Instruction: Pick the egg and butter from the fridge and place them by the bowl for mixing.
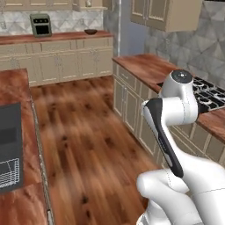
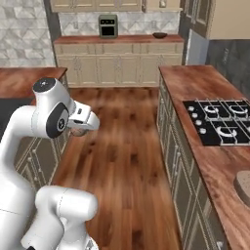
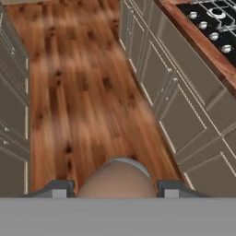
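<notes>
In the hand view my gripper (image 3: 115, 190) is shut on the egg (image 3: 116, 177), a tan rounded shape held between the two dark fingertips (image 3: 57, 188) above the wood floor. From the right base view the gripper (image 2: 78, 131) hangs over the aisle, with the egg (image 2: 76, 132) just showing under the hand. A round brown-grey shape lies on the right counter on the near side of the stove, cut off by the frame edge. A plain blue-grey wall (image 2: 197, 46) stands far ahead on the right. The butter is out of view.
A stove (image 2: 219, 122) is set into the right counter (image 2: 188, 83). The left counter (image 1: 15, 88) holds a dark sink (image 1: 9, 147). On the far counter are a toaster oven (image 2: 108, 26) and a small dark bowl (image 2: 159, 35). Wood floor (image 2: 122, 146) runs between the cabinet rows.
</notes>
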Controlling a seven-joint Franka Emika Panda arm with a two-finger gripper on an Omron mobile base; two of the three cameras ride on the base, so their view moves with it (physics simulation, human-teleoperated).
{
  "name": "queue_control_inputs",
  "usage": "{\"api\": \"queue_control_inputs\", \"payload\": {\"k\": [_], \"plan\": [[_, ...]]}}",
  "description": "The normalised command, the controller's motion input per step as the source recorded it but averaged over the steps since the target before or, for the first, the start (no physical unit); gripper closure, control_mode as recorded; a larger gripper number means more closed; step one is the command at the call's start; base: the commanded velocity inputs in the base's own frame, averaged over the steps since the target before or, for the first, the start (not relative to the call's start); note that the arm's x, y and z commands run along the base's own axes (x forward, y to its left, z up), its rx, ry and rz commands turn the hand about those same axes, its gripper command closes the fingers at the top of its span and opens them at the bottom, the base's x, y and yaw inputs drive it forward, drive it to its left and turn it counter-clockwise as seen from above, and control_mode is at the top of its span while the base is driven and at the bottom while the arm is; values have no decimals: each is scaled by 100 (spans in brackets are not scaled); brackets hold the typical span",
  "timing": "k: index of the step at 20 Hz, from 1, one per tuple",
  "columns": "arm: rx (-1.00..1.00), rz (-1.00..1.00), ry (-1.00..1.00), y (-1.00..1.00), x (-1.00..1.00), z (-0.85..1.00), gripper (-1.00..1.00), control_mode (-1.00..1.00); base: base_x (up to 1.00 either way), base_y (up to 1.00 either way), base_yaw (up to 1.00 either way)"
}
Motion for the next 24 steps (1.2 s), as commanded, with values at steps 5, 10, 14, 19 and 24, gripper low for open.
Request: {"api": "queue_control_inputs", "payload": {"k": [5,10,14,19,24], "plan": [[0,0,0,0,0,0,100,100,92,16,0],[0,0,0,0,0,0,100,100,94,10,0],[0,0,0,0,0,0,100,100,94,6,0],[0,0,0,0,0,0,100,100,93,4,2],[0,0,0,0,0,0,100,100,93,0,3]]}}
